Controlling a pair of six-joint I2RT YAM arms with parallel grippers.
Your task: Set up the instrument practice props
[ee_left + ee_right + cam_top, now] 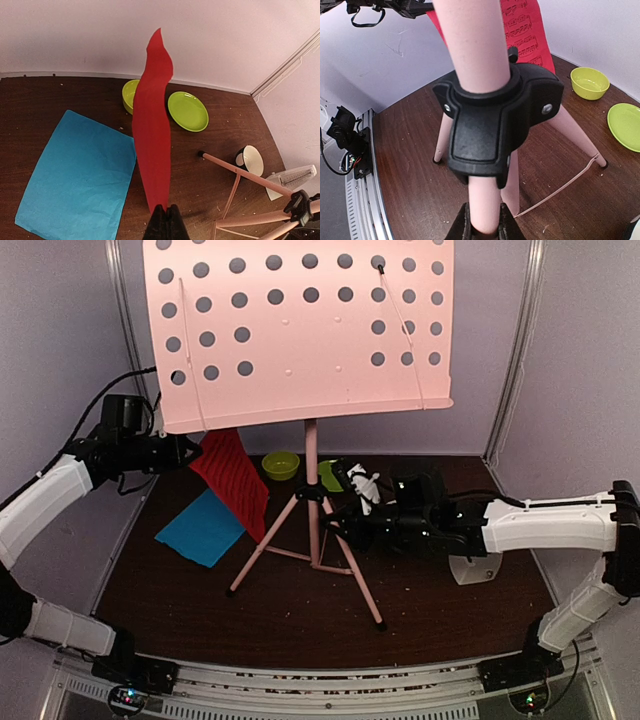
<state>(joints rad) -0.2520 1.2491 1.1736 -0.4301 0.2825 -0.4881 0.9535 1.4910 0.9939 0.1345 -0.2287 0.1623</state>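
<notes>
Looking down from the top camera, the pink music stand point(300, 330) rises mid-table on its tripod, with the left gripper point(190, 452) at 9 o'clock of the pole, pinching a corner of the red music sheet point(235, 480), which hangs limp below the desk's ledge. The blue music sheet point(203, 528) lies flat at 8 o'clock, and the white metronome point(472, 568) sits at 4 o'clock under the right arm. The right gripper point(340, 520) is clamped on the pole near the tripod hub. In the left wrist view the 2 fingers are pressed together on the sheet's edge, and the paper twists away toward the green bowl point(129, 95) and green plate point(187, 111) at 12 o'clock. In the right wrist view the fingers squeeze the pole just under the black collar point(500, 125). The step seems to be seating the red sheet on the desk. The left arm should lift it above the ledge and lower it flat, while the right holds firm against tipping.
</notes>
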